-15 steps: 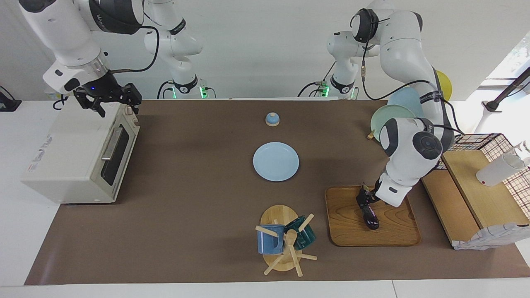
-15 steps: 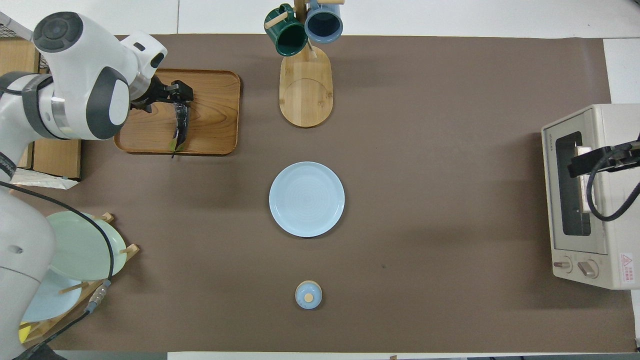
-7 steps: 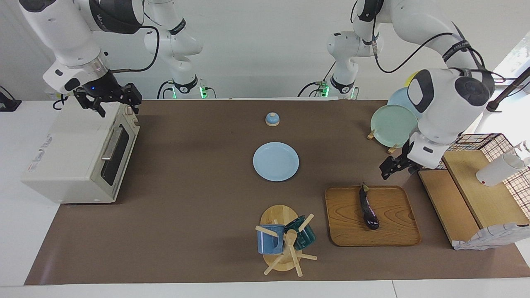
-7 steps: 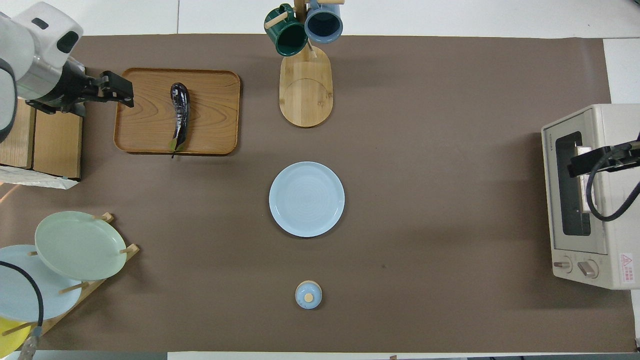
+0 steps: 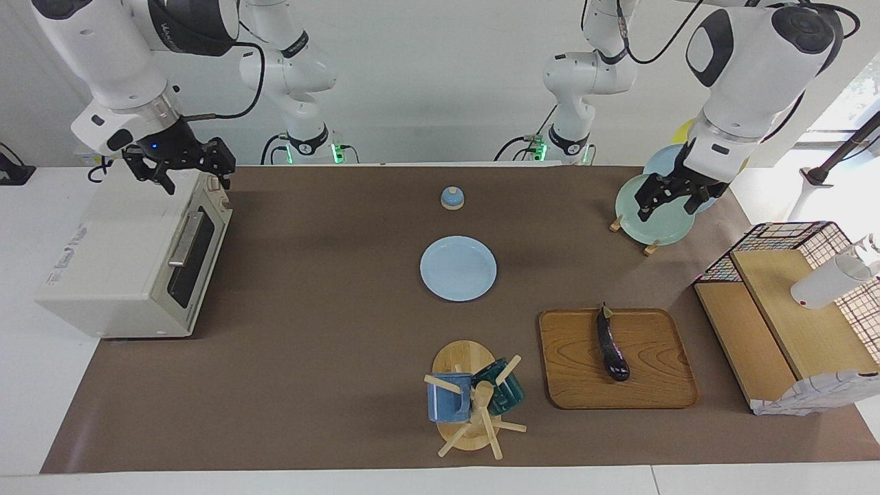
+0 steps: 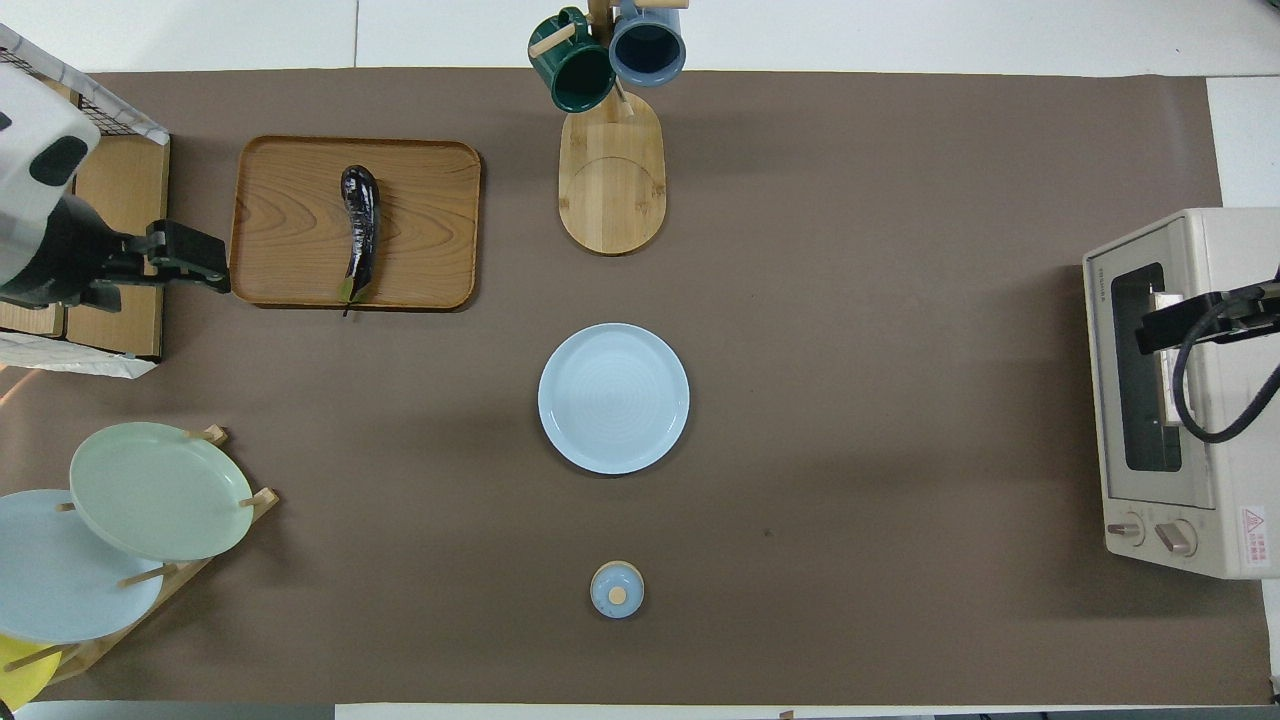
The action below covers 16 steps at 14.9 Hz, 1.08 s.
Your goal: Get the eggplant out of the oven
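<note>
Looking at where things lie, you've got the eggplant (image 5: 611, 348) flat on the wooden tray (image 5: 653, 385) at the left arm's end of the table, well apart from the oven (image 5: 117, 258), whose dark glass door is closed at the right arm's end. So by my read the eggplant is already out and there's little left to do. The one relation that counts: its long axis runs toward and away from the robots, stem cap on the nearer end, fat end farther off. Your left gripper (image 5: 670, 196) is up in the air, jaws apart and holding nothing, and in the overhead view it shows beside the tray's edge with clear space between it and the eggplant (image 6: 358, 232). Your right gripper (image 5: 180, 167) waits over the top of the oven by its nearer corner, jaws apart too, clamped on nothing. If you did want the eggplant again, the left arm is the nearer one by far, and I'd say you'd close across the slim body, not along it. The blue plate (image 5: 458, 268) mid-table is bare.
</note>
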Tool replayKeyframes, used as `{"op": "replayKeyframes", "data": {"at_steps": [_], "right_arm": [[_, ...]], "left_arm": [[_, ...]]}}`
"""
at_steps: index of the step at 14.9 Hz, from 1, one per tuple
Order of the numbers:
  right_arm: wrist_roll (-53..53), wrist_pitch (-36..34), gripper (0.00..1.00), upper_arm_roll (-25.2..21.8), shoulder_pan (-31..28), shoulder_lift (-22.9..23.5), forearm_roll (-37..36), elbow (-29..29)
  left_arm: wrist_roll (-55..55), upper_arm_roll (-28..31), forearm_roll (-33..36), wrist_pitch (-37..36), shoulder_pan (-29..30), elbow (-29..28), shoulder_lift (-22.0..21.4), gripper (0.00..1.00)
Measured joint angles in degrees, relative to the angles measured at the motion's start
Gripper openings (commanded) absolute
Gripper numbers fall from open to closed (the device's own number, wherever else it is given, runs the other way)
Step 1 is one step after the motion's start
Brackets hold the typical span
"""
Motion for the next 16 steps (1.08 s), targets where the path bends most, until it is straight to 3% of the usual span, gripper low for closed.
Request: {"op": "replayKeyframes", "data": {"at_steps": [3,7,11,16], "right_arm": [[0.0,0.0,1.0,0.0,0.0,0.0,0.0,0.0],[0.0,0.0,1.0,0.0,0.0,0.0,0.0,0.0],[0.0,0.0,1.0,0.1,0.0,0.0,0.0,0.0],[0.0,0.0,1.0,0.1,0.1,0.0,0.0,0.0]], "left_arm": [[0.0,0.0,0.0,0.0,0.0,-3.3,-2.4,1.0],[0.7,-1.4,0.0,-2.0,2.3,-1.6,-2.5,1.0],[1.0,-7.2,0.0,-4.5,7.9,0.1,-2.5,1.0],[1.1,-4.3,-1.4,-5.4,5.6,0.1,-2.3,1.0]]}}
